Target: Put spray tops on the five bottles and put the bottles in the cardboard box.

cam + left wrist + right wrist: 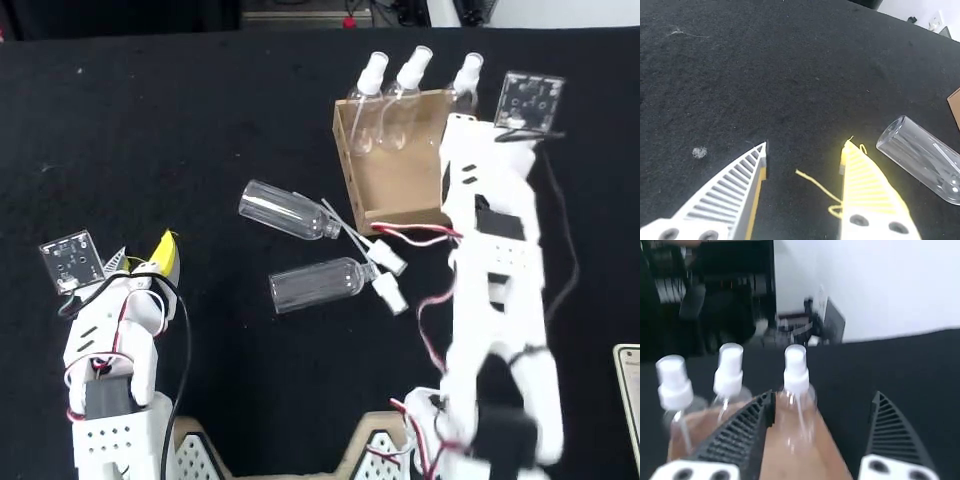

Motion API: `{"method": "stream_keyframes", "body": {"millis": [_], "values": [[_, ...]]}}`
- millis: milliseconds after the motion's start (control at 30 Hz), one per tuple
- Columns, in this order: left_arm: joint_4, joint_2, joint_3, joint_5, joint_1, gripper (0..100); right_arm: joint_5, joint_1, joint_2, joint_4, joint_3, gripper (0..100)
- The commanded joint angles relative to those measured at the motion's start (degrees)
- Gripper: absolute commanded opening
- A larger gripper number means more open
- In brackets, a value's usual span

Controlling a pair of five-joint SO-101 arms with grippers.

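Three bottles (pixel 385 100) with spray tops on stand in the cardboard box (pixel 400 180). The right claw (pixel 823 396) hangs over the box with its jaws part open and nothing between them, just above the end bottle (pixel 796 390). Two more bottles (pixel 285 211) (pixel 318 283) lie flat on the bench (pixel 200 120) beside the box, on the left arm's side. Their necks point toward the box, and white spray tops (pixel 388 258) (pixel 390 294) lie loose near them. The left claw (pixel 805 145) is farther from the box, jaws part open and empty, facing the bottles' bases. I judge it the nearer claw to those bases.
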Motion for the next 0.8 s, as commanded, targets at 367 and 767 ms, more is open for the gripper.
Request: {"method": "stream_keyframes", "body": {"millis": [367,767], "values": [[-1.41,-0.79,1.19,-0.35,-0.04,23,0.18,-1.23,-7.25,38.77,-9.54,26.9],[-1.32,-0.79,1.19,-0.35,-0.04,23,0.09,-16.53,-7.25,64.26,-9.36,26.9]]}}
